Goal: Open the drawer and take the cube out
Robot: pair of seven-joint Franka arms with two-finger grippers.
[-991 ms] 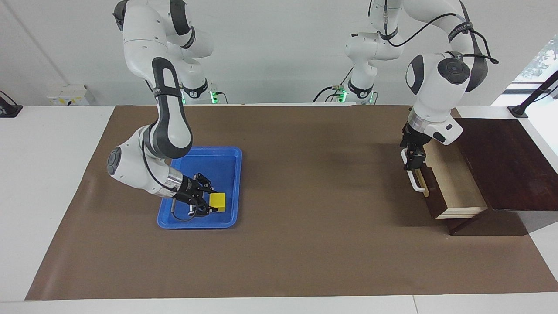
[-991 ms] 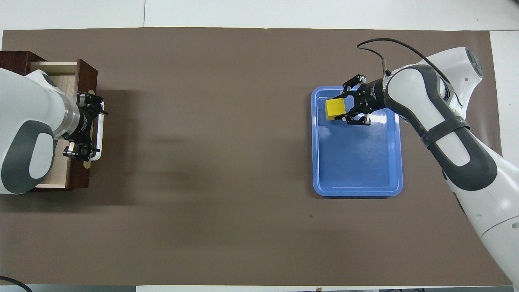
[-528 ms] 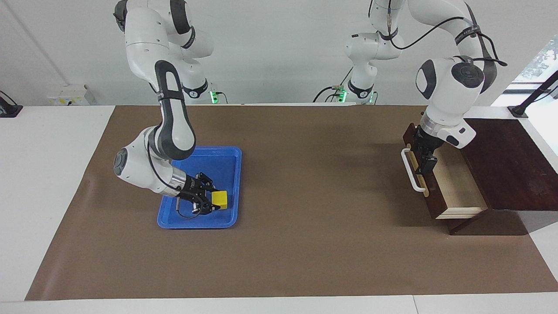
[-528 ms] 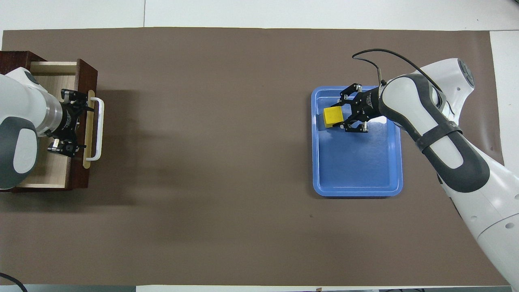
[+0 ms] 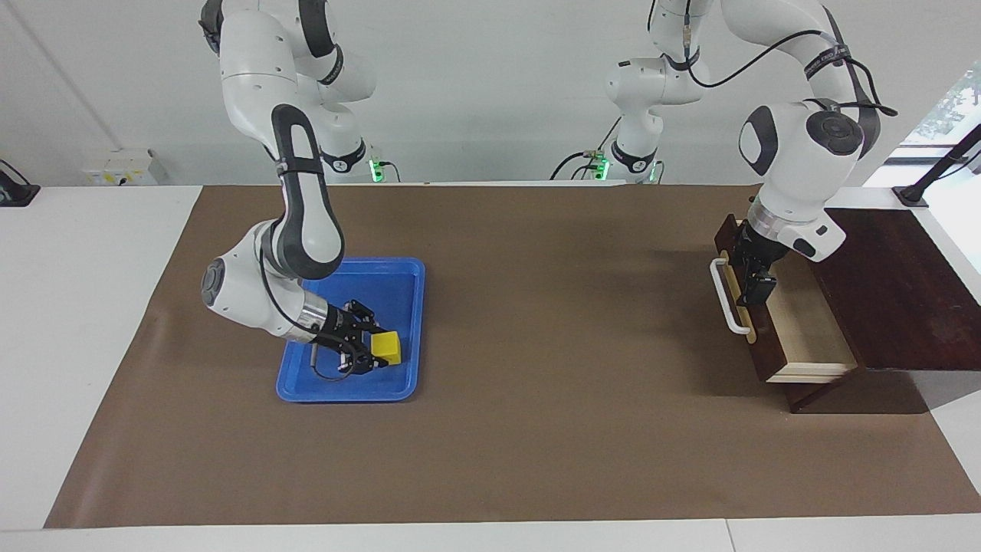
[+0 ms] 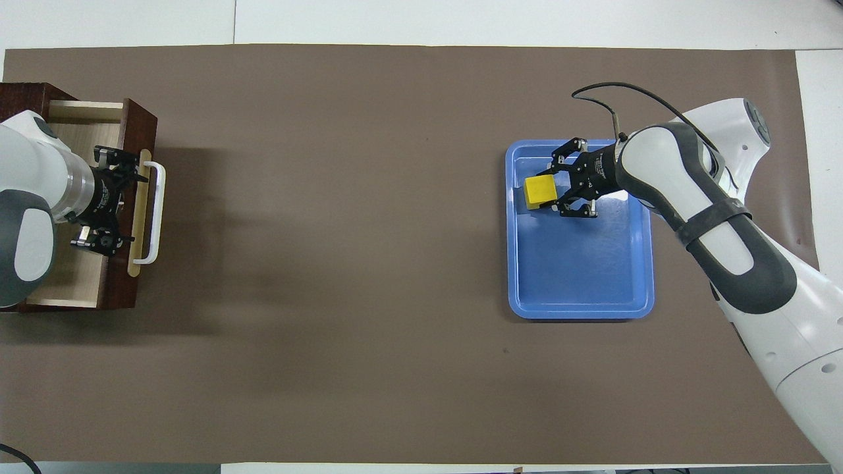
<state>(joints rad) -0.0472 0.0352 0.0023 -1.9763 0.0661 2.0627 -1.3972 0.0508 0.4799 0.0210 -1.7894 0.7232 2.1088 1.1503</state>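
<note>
The cube (image 6: 540, 191) sits in the blue tray (image 6: 579, 309), at the corner farthest from the robots; it looks light, rigid and smooth, best pinched on opposite flat faces. Right gripper (image 6: 552, 192) is at the cube, whether gripping I cannot tell. Left gripper (image 5: 755, 287) hangs spread over the open drawer (image 5: 805, 337).

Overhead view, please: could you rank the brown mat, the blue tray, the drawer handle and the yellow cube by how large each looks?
1. brown mat, by far the largest.
2. blue tray.
3. drawer handle, long but thin.
4. yellow cube, smallest, lying in the tray at the right gripper.
</note>
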